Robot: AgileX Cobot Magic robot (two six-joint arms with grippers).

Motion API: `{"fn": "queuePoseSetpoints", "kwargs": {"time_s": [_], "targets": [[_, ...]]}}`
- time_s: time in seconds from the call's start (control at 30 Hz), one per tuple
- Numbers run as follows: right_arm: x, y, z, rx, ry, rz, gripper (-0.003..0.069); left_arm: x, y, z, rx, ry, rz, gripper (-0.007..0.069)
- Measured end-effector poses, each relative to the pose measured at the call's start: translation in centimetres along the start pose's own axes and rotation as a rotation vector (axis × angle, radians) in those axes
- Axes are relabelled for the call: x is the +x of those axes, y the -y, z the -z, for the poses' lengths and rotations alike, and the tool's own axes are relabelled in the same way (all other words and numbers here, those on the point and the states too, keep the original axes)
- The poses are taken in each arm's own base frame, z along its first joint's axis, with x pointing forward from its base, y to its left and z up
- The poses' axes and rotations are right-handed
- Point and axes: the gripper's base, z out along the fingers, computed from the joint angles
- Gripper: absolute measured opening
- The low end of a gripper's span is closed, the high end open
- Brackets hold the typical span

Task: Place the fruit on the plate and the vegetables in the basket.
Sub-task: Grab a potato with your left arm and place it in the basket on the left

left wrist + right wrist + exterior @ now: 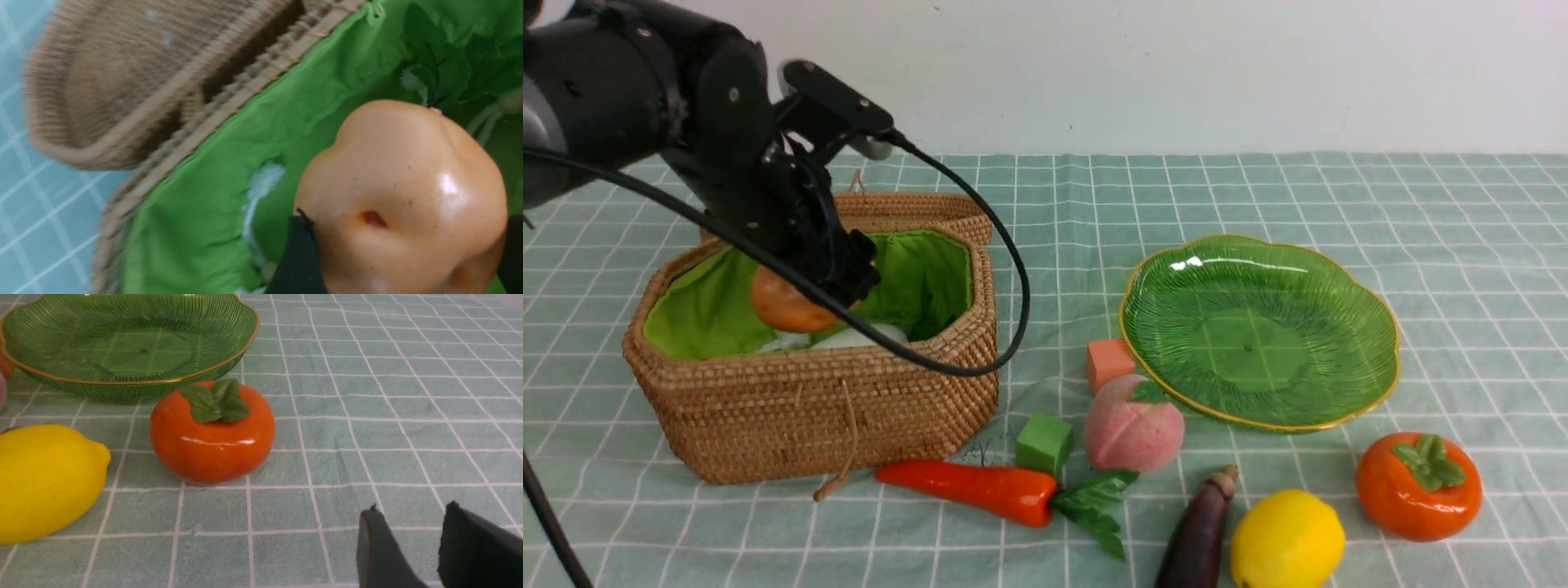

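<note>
Left gripper (406, 261) is open over the potato (408, 192), low in the basket (809, 408) mid-left of the front view, just above the radish (858, 336). Right gripper (429, 547) is parted, gripping nothing. Carrot (968, 488), eggplant (1196, 531), peach (1131, 425), lemon (1286, 539) and persimmon (1417, 486) lie along the bottom, below the plate (1258, 327).

Front view looks forward across basket (809, 408) and plate (1258, 327); left wrist close over basket, right wrist low facing plate.
</note>
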Motion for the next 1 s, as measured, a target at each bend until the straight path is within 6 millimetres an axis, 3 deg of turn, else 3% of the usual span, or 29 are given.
{"fn": "queuePoseSetpoints", "kwargs": {"time_s": [0.2,0.3,0.43,0.67,0.87,1.0], "targets": [[0.0,0.0,0.0,0.000,0.000,0.000,0.0241,0.1,0.4,-1.4,0.030,-0.020,0.017,0.0555],[0.0,0.0,0.0,0.000,0.000,0.000,0.0241,0.0,0.5,-1.4,0.041,-0.017,0.027,0.0569],[0.0,0.0,0.0,0.000,0.000,0.000,0.0241,0.3,0.9,-1.3,0.082,-0.051,0.056,0.0644],[0.0,0.0,0.0,0.000,0.000,0.000,0.0241,0.4,0.9,0.0,0.100,-0.050,0.074,0.0658],[0.0,0.0,0.0,0.000,0.000,0.000,0.0241,0.5,1.0,4.8,0.151,0.022,0.022,0.0647],[0.0,0.0,0.0,0.000,0.000,0.000,0.0241,1.3,2.4,9.3,0.320,0.080,-0.202,0.0634]]}}
